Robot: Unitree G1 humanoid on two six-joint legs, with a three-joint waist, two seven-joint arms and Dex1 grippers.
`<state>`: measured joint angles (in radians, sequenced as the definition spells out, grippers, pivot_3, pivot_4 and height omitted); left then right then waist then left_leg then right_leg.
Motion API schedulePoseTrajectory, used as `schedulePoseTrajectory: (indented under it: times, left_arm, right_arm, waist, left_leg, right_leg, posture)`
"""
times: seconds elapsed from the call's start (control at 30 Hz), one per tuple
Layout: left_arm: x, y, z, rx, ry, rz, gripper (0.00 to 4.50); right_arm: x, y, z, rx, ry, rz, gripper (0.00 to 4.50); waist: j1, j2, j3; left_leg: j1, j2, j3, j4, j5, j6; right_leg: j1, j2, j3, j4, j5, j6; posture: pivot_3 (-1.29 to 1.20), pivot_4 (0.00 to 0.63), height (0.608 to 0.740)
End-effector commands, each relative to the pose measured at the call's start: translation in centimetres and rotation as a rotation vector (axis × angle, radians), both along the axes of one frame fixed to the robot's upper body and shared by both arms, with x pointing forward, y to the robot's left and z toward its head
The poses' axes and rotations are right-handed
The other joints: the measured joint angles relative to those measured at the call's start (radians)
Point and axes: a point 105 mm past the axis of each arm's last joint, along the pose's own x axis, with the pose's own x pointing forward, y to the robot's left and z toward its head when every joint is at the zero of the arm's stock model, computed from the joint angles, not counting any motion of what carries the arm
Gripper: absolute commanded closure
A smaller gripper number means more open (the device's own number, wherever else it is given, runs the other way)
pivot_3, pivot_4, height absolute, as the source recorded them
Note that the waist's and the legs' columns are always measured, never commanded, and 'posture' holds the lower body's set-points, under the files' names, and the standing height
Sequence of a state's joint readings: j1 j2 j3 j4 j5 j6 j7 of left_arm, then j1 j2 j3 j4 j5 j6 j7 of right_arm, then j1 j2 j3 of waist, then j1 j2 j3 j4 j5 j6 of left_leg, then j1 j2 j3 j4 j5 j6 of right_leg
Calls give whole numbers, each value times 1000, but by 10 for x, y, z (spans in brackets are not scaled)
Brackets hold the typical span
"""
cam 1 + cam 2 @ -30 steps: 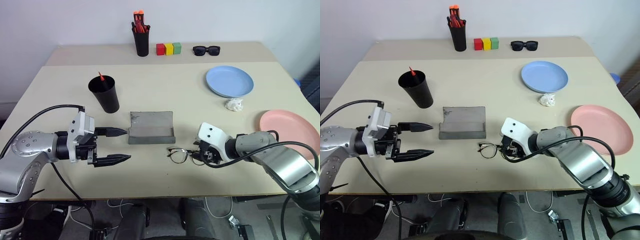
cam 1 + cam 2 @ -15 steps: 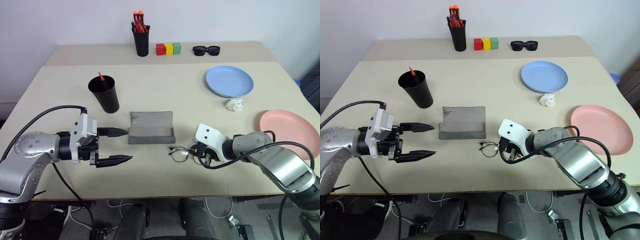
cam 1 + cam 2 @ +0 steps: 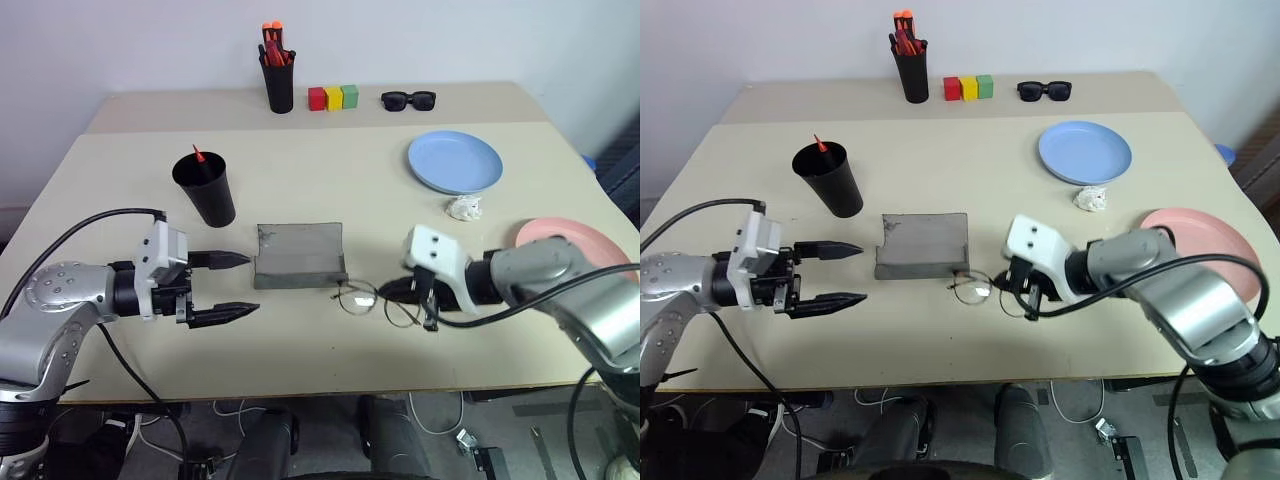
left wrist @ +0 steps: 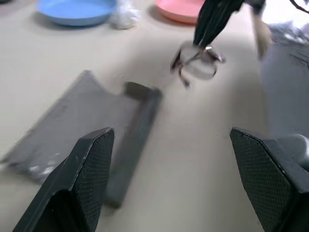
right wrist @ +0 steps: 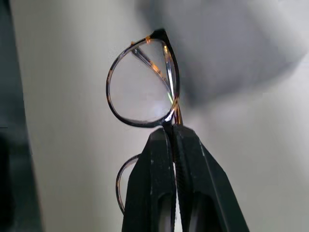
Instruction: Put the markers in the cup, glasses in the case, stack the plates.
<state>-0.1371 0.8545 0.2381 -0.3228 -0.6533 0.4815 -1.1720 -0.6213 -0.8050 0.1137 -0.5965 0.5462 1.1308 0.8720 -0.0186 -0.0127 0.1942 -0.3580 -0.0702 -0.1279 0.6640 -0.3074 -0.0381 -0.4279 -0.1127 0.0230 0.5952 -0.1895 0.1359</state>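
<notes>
Tabletop (image 3: 330, 350): glasses (image 3: 377, 302) pinched in right claw (image 3: 428, 305).

Glasses pinched, case lying open

The wire-rimmed glasses (image 5: 142, 87) hang at the right claw's (image 3: 428, 303) tips, clamped at the bridge; the grey case (image 3: 300, 255) lies open between both claws, the black cup (image 3: 204, 187) beyond the left claw (image 3: 236, 287).

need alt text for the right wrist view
The right pincer, shut, grips the glasses at the bridge between their lenses, holding them over the beige table. A blurred grey shape, probably the case, lies beyond.
</notes>
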Motion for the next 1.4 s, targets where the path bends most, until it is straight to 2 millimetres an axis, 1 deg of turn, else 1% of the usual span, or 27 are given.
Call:
schedulePoseTrajectory:
  times: [0.03,0.1,0.17,0.2,0.27,0.37,0.53,0.63,0.73,0.83,1.0,1.1,1.17,1.27,1.4]
  left_arm:
    - [7,21,6,-37,-33,96,593]
    - [9,31,4,-33,-43,142,593]
    - [7,36,7,-22,-60,158,593]
    - [7,38,9,-24,-69,169,593]
    - [6,43,11,-15,-76,182,593]
    - [3,43,13,-6,-82,180,593]
    - [-2,38,14,-12,-83,178,593]
    - [-6,35,11,-9,-78,177,593]
    - [-8,33,11,-14,-71,178,593]
    - [-8,33,9,-13,-67,181,593]
    - [-5,31,9,-12,-70,174,593]
    - [-5,27,8,8,-76,153,593]
    - [-5,23,9,5,-79,146,593]
    - [-3,22,11,1,-85,143,593]
    - [-2,24,11,3,-87,150,593]
  right_arm:
    - [24,5,32,74,-200,-70,4464]
    - [35,14,45,96,-311,-83,4464]
    - [36,31,53,155,-318,-48,4464]
    - [38,40,51,160,-331,-36,4464]
    - [41,56,40,135,-353,-9,4464]
    - [49,69,24,135,-344,-4,4464]
    - [61,76,5,111,-381,-32,4464]
    - [66,78,-13,51,-396,-42,4464]
    - [65,78,-21,50,-369,-42,4464]
    - [58,81,-36,6,-350,9,4464]
    - [49,86,-41,-2,-328,56,4464]
    - [50,83,-47,-20,-321,57,4464]
    - [50,83,-47,3,-302,61,4464]
    - [54,80,-46,6,-307,56,3557]
    - [55,79,-42,22,-310,60,1544]
  waist:
    - [3,0,0]
    - [6,0,0]
    - [5,0,0]
    - [4,0,0]
    - [3,0,0]
    - [4,0,0]
    - [2,0,0]
    - [-1,0,0]
    - [-1,0,0]
    - [-1,0,0]
    - [-1,0,0]
    - [0,0,0]
    - [-1,0,0]
    - [0,0,0]
    - [-1,0,0]
  left_leg:
    - [0,0,0,0,0,0]
    - [-1,-1,0,0,0,0]
    - [-3,-1,0,0,0,0]
    - [-4,-1,0,0,0,0]
    - [-8,-1,-1,0,0,-1]
    - [-14,-1,-1,0,1,-2]
    - [-15,-1,-1,0,1,-3]
    - [-15,-1,-1,0,2,-3]
    - [-15,-1,-1,0,2,-3]
    - [-15,-1,-1,0,2,-3]
    - [-15,-1,-1,0,2,-3]
    - [-15,-1,-1,0,2,-3]
    - [-15,-1,-1,0,2,-3]
    - [-15,-1,-1,0,2,-3]
    - [-15,-1,-1,0,2,-3]
  right_leg:
    - [0,0,0,0,0,0]
    - [-1,0,0,0,0,0]
    - [-2,-1,0,-1,0,0]
    - [-3,-1,0,-1,0,0]
    - [-8,-1,0,1,0,0]
    - [-15,-1,0,2,2,-2]
    - [-16,-1,0,2,2,-2]
    - [-16,0,0,2,2,-2]
    - [-16,0,0,2,3,-3]
    - [-16,0,0,2,3,-3]
    - [-16,0,0,2,3,-3]
    - [-16,0,0,2,3,-3]
    - [-16,0,0,2,3,-3]
    - [-16,0,0,2,3,-3]
    - [-16,0,0,2,3,-3]
  posture:
    - [0,150,740]
    - [0,150,740]
    - [0,150,740]
    - [0,150,740]
    - [0,150,740]
    - [0,150,740]
    - [0,150,740]
    - [0,150,740]
    - [0,150,740]
    - [0,150,740]
    - [0,150,740]
    - [0,150,740]
    - [0,150,740]
    - [0,150,740]
    - [0,150,740]
